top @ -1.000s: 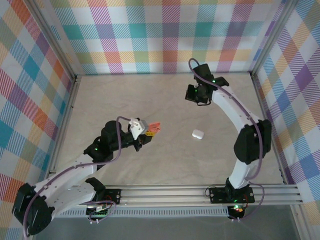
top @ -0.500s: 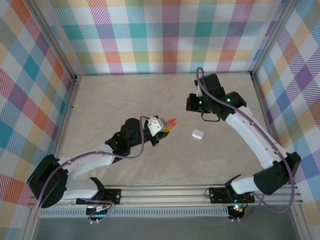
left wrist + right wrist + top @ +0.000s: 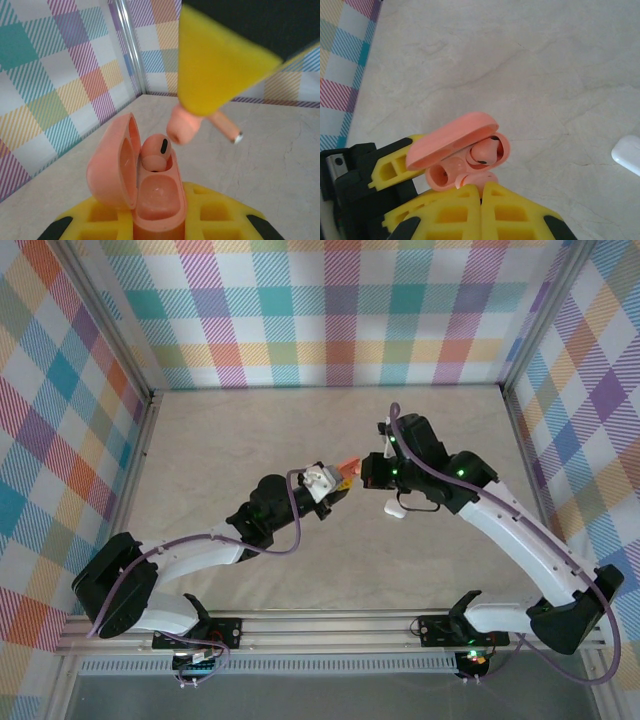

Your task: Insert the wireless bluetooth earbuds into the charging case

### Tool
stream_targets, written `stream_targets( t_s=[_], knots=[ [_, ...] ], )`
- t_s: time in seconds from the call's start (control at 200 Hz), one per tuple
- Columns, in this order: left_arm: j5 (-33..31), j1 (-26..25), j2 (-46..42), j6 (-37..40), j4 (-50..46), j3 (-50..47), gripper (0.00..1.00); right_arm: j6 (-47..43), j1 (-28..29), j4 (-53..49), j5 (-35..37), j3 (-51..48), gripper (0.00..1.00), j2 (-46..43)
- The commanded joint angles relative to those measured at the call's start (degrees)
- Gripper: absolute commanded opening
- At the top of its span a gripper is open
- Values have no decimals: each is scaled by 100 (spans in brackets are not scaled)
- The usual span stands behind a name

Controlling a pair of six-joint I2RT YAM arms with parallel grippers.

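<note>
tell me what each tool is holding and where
Left tool grips the open pink case by its base; right tool pinches an earbud near its head.

Top camera looks down; both wrist cameras closely face the charging case (image 3: 150, 195).

Pale beige, marble-patterned worktop (image 3: 230, 440), flat, matt, faintly veined. Lying directly on it: one small rounded white plastic case (image 3: 393, 508), right of centre, well apart from all edges and corners.
</note>
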Motion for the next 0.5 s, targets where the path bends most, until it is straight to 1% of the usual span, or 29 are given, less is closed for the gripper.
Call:
stream_targets(
  t_s=[0.0,0.13,0.285,0.385,0.495],
  knots=[
    [-40,-85,-102,-93,357,102,0,311,36,381,-122,-98,4,-58],
    [-85,-83,-183,-142,379,31,0,466,47,608,-93,-174,4,-118],
    [16,-84,-249,-198,255,69,0,394,73,906,-240,-286,4,-163],
    [194,-82,-286,-230,138,140,0,252,82,1318,-496,-484,4,-213],
    [574,-58,-320,-286,-35,244,0,22,77,1762,-668,-742,3,-318]
  ],
)
